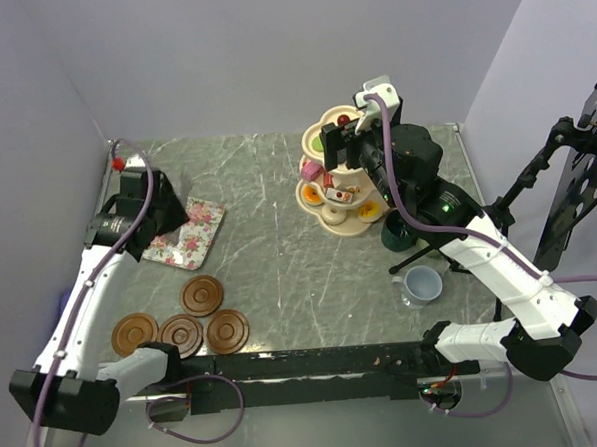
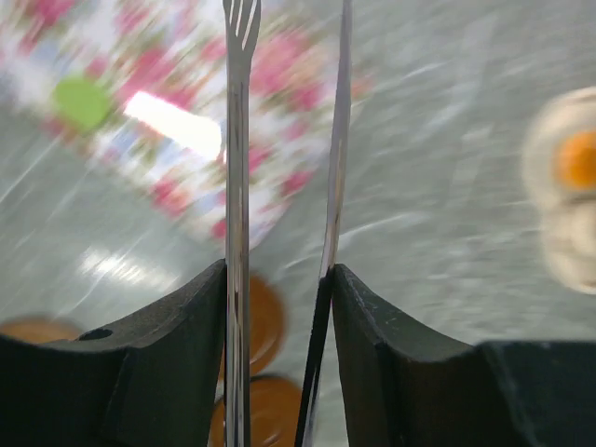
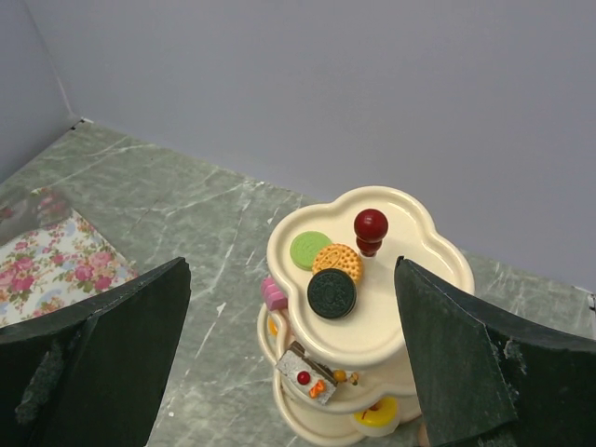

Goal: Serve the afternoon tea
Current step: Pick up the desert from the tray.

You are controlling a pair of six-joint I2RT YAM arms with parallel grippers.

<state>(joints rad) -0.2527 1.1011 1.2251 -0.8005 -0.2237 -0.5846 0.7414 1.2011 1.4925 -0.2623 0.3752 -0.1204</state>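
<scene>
The left gripper [image 2: 279, 272] is clamped on the thin metal tongs [image 2: 239, 140], whose two arms run out between its fingers above the table [image 1: 280, 254]. Nearest the arm bases lie four brown saucers [image 1: 181, 335], three in a row and one just beyond. To the right stands the grey-blue mug [image 1: 419, 285], with the dark green mug [image 1: 397, 236] behind it. Further back on the left lies the floral tray [image 1: 189, 237], showing a green spot [image 2: 82, 101] that may be a cake, though the view is too blurred to be sure. Farthest, the three-tier stand [image 3: 419, 242] carries small cakes [image 3: 332, 291]. The right gripper [image 3: 291, 268] hangs over the stand's red knob [image 3: 371, 225], jaws wide apart, holding nothing.
</scene>
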